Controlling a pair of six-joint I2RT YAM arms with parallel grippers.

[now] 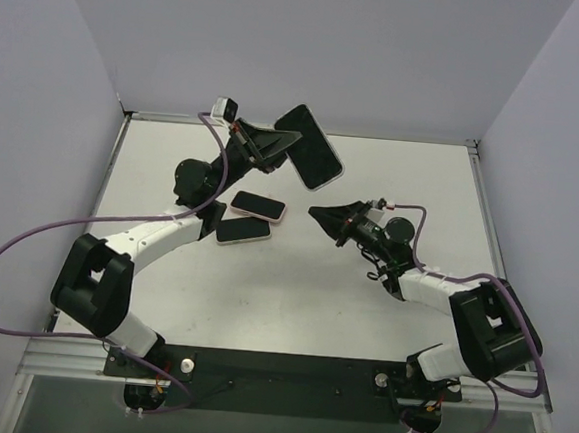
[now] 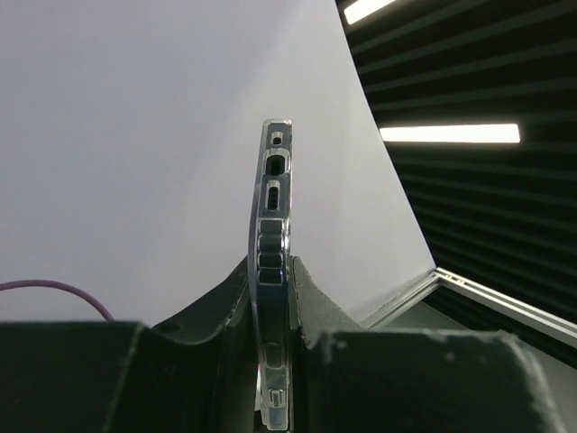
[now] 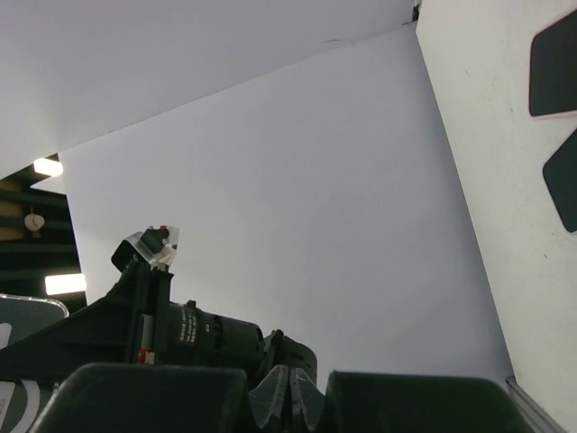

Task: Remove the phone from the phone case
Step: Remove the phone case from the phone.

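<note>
I see my left pincer pinching the clear phone case by its edge, phone held aloft just past its fingertips, while my right pincer hangs pressed together, empty, well apart.

- A white tabletop fills the floor of a plain booth, with a metal rail running along its right edge.
- Two dark handsets with pink and whitish rims lie flat, left of centre and just beside each other: the far handset and the near handset, both angled.
- Pale walls close in three sides: the back wall, the left wall and the right wall.
- Strip lights glow against a dark slatted ceiling beyond the booth.
</note>
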